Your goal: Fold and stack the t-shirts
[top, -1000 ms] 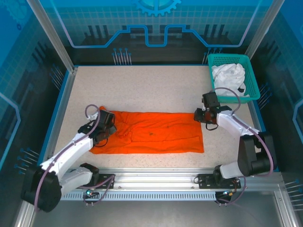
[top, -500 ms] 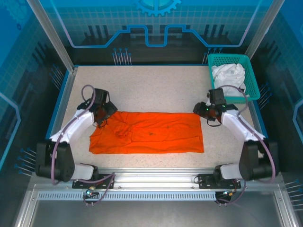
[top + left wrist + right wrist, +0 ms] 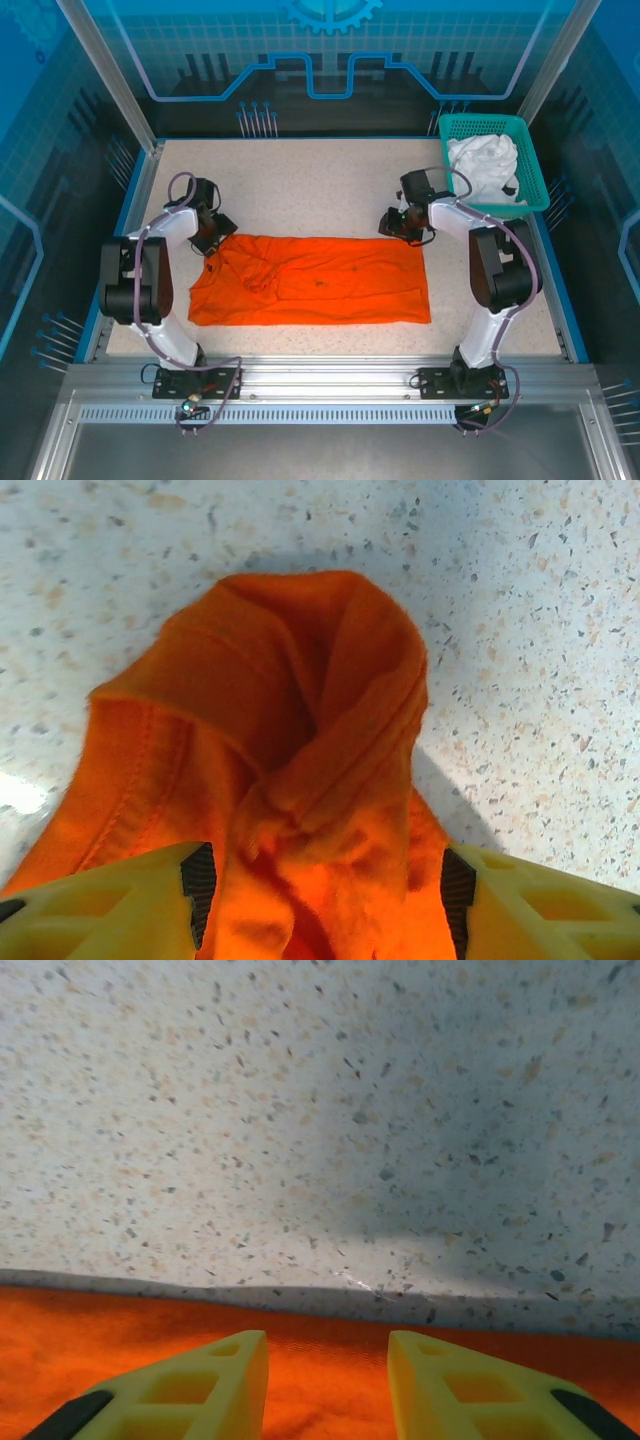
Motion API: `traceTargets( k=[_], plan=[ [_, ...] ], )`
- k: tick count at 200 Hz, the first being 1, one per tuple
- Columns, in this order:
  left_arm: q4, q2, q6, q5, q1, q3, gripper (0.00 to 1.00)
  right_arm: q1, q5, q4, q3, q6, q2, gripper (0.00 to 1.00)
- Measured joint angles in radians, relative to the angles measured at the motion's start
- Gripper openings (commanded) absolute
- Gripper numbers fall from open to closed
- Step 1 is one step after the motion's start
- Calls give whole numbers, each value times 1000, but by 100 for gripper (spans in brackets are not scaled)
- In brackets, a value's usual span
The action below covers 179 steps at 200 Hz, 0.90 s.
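Note:
The orange t-shirt [image 3: 315, 282] lies as a long flat band across the middle of the table. My left gripper [image 3: 213, 233] is at its far left corner. In the left wrist view the open left gripper [image 3: 325, 900] straddles a bunched hump of the orange t-shirt [image 3: 290, 710], with its pads [image 3: 198, 880] wide apart. My right gripper [image 3: 400, 223] is just left of the far right corner. In the right wrist view the right gripper [image 3: 326, 1350] stands open over the far hem of the orange t-shirt [image 3: 320, 1390]. The white t-shirt [image 3: 483, 165] lies crumpled in the basket.
The teal lattice basket [image 3: 531, 195] stands at the back right corner, just behind the right arm. Bare speckled tabletop [image 3: 310, 185] stretches beyond the shirt to the back wall. A raised blue rim [image 3: 132, 210] bounds the table.
Both arms swung away from me. The left gripper went from the shirt's near left side to its far left corner. The right gripper moved left from the far right corner.

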Motion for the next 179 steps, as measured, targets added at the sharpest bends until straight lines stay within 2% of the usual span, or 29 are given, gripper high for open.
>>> traceTargets(
  k=[36, 66, 104, 125, 153, 172, 179],
  plan=[
    [24, 29, 25, 10, 10, 26, 47, -2, 3, -10, 0, 1, 3, 36],
    [35, 30, 23, 8, 29, 26, 22, -19, 10, -13, -4, 13, 4, 33],
    [64, 27, 25, -7, 72, -4, 0, -65, 11, -1, -50, 45, 9, 33],
    [72, 22, 18, -21, 81, -32, 0, -77, 9, 8, -66, 63, 9, 33],
    [82, -16, 10, -45, 94, -77, 13, -79, 6, 31, -76, 94, 9, 33],
    [84, -41, -5, -52, 114, -87, 13, -86, -3, 52, -88, 122, 3, 37],
    [87, -48, -8, -54, 123, -87, 17, -87, -5, 57, -90, 130, 2, 39]
  ],
)
